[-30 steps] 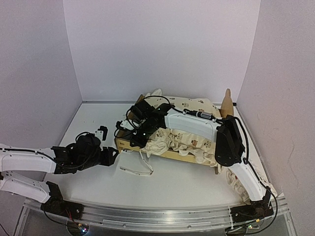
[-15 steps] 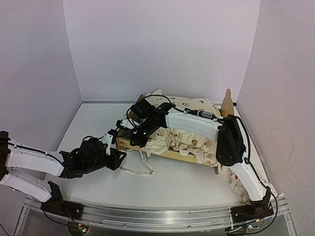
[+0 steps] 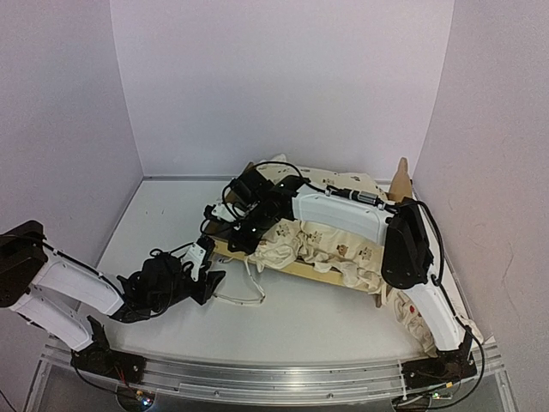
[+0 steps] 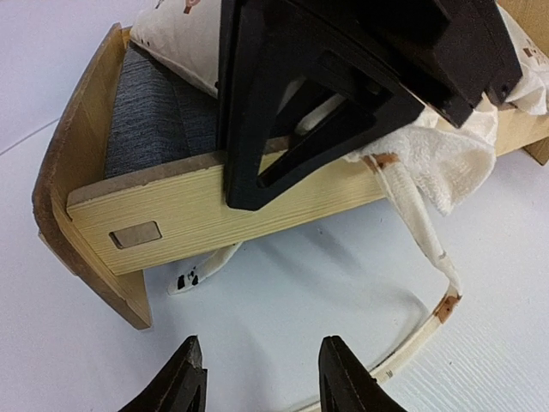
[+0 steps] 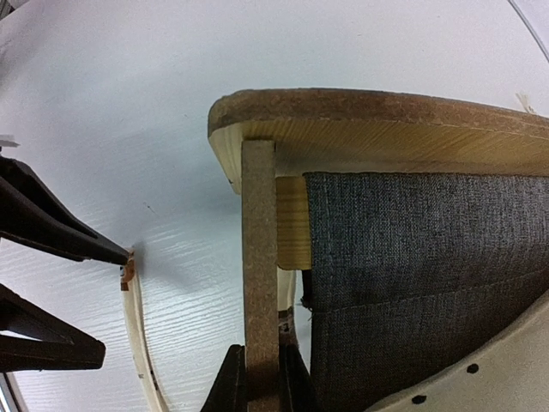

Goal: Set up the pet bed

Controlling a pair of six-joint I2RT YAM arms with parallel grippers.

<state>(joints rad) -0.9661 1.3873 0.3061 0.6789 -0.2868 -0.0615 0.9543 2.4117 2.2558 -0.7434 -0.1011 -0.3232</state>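
Left gripper (image 4: 262, 360) nearer the pet bed (image 4: 214, 210), jaws apart, empty; right gripper (image 5: 260, 390) tight on it.

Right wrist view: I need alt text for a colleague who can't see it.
The right gripper is shut on the thin side rail of the pet bed, seen edge-on, with the dark grey base to its right. On the white table at left, the left gripper stands open beside a cream tie.

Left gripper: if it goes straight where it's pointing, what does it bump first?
Probably the bed, at its side rail, straight ahead of the left gripper. A cloth tie lies just before it, so it might brush that first; depth is unclear.
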